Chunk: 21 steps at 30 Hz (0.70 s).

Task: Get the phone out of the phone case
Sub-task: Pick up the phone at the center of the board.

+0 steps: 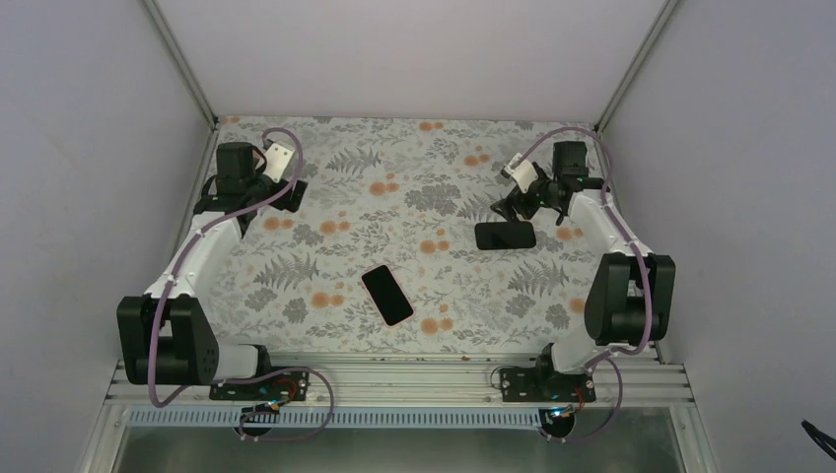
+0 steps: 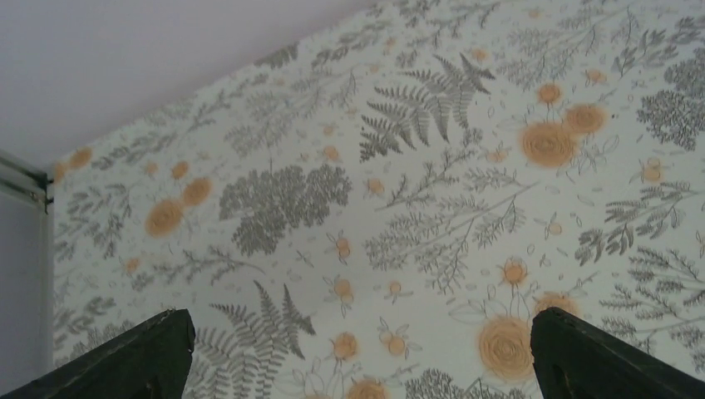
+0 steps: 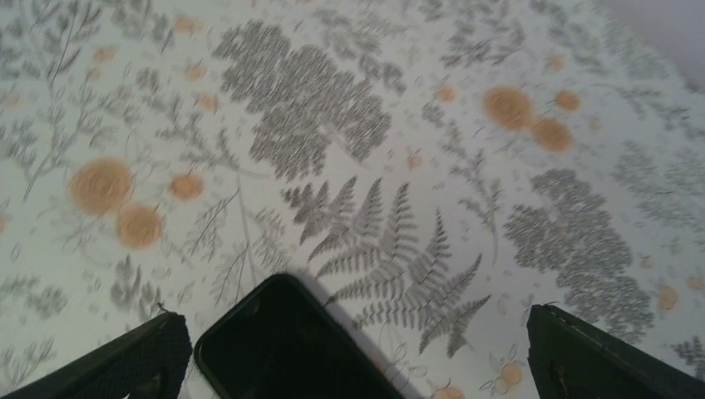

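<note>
A dark phone-shaped slab with a reddish edge lies flat at the middle of the floral table. A second black slab lies to its right at mid-table. In the right wrist view it shows a raised rim like a case, and I cannot tell whether a phone is in it. My right gripper hovers just behind it, open and empty, with the slab's corner low between the fingers. My left gripper is open and empty at the far left, over bare cloth.
Grey walls close in the table on the left, back and right, with metal corner posts. A rail runs along the near edge by the arm bases.
</note>
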Each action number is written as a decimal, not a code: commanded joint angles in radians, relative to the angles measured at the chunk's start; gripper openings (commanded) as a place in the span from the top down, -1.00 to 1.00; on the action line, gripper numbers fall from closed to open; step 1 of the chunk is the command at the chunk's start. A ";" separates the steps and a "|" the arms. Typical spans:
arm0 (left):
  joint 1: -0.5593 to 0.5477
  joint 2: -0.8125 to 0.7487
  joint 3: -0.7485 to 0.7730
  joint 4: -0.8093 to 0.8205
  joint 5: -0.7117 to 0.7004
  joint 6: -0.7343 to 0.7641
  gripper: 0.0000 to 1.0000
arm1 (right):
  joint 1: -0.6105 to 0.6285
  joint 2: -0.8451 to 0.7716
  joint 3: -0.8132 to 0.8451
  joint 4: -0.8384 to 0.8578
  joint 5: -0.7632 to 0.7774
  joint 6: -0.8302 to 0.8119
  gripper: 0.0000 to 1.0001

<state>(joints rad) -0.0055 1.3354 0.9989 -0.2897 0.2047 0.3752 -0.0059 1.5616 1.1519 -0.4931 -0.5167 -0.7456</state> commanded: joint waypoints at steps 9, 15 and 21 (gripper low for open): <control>0.017 -0.058 0.001 -0.074 0.062 0.096 -1.00 | 0.005 0.141 0.162 -0.553 0.048 -0.655 -1.00; 0.016 -0.039 0.013 -0.076 0.056 0.108 -1.00 | 0.039 0.256 0.239 -0.631 0.211 -0.856 -0.99; 0.015 -0.035 -0.020 -0.070 0.055 0.118 -1.00 | 0.072 0.330 0.242 -0.541 0.302 -0.866 -1.00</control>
<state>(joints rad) 0.0044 1.2999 0.9909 -0.3576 0.2447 0.4690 0.0448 1.8439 1.3651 -1.0458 -0.3008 -1.5372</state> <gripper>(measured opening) 0.996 0.997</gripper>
